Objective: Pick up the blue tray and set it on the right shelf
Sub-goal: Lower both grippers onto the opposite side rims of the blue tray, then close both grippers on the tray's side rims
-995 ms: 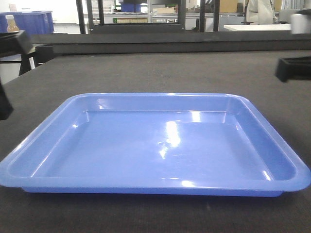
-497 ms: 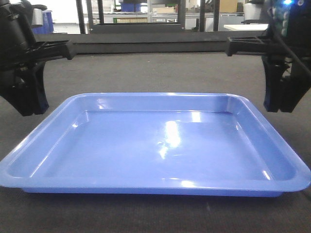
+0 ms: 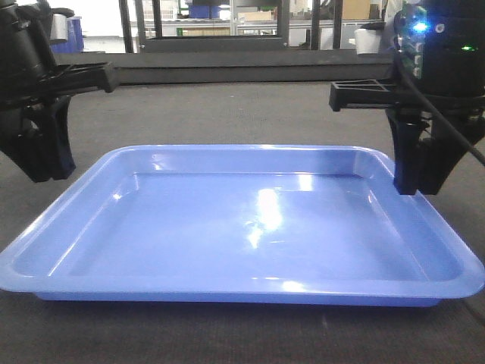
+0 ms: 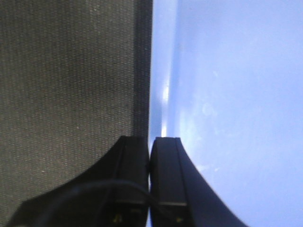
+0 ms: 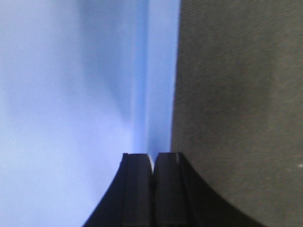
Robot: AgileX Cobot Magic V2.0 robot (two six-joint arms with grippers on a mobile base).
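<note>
Plastic, thin and glossy, is what the blue tray (image 3: pixel 250 227) appears to be made of. It is wide, shallow and empty, and it lies flat on the dark textured bench (image 3: pixel 250 114) directly in front of the robot. The right shelf cannot be picked out in any of these views.

The tray is probably light. The bright highlights across its floor suggest a slick surface that gives a pinch little friction. So broad a sheet of plastic will likely flex and sag if raised from one side only, so a hold on two opposite edges is the sensible one. The flared rim (image 3: pixel 242 292) is the only feature offering purchase; the floor and sloped walls offer none.

The left tool (image 3: pixel 45 171) stands at the tray's left edge and the right tool (image 3: pixel 415 186) at its right edge, both toward the far corners. In each wrist view the fingers (image 4: pixel 135 161) lie together with only a hairline seam between them. One finger sits over the bench and one over the blue, in line with the rim. It cannot be told whether the rim is pinched in that seam or the tips hang just above it. A lift will need both sides to rise level, since a tilt could let the smooth rim slide out.
</note>
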